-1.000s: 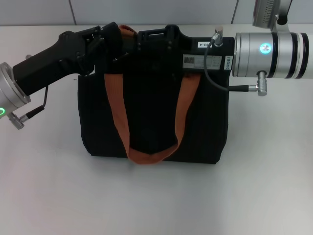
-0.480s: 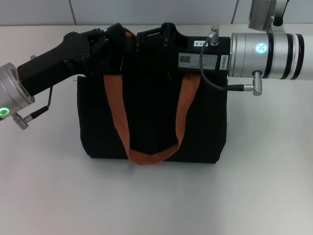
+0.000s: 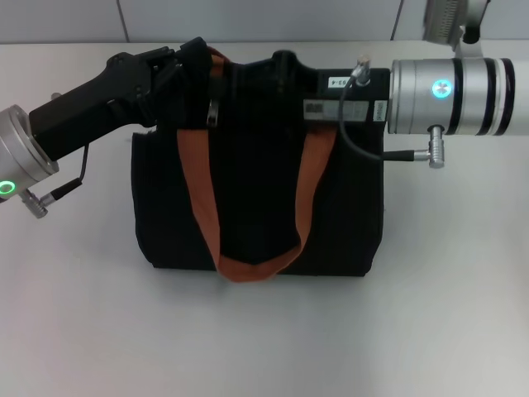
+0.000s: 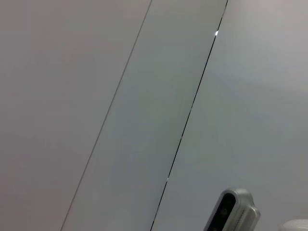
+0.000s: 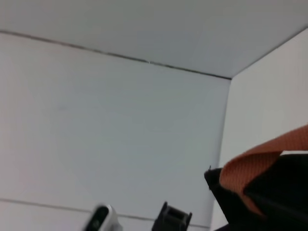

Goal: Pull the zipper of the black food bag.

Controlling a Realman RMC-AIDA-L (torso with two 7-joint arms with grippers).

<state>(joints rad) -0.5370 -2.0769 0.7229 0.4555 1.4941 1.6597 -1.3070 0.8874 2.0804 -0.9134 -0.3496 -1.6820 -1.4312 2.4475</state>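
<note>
The black food bag (image 3: 256, 198) stands upright on the white table, one rust-orange handle (image 3: 248, 265) hanging down the front. My left gripper (image 3: 197, 62) is at the bag's top left corner, against the top edge. A small silver piece that looks like the zipper tab (image 3: 212, 111) hangs just below it. My right gripper (image 3: 281, 70) lies across the middle of the bag's top edge. The right wrist view shows an orange handle (image 5: 260, 161) and black fabric (image 5: 274, 202). The zip track is hidden behind both grippers.
The white table (image 3: 264, 339) extends in front of and beside the bag. The wall panels (image 3: 264, 16) stand close behind it. The right arm's silver cylinder (image 3: 450, 83) and its cable (image 3: 355, 136) overhang the bag's top right corner.
My right gripper's black tip has dipped slightly at the bag's top. A silver tab now shows below the left gripper. The left arm stayed in place.
</note>
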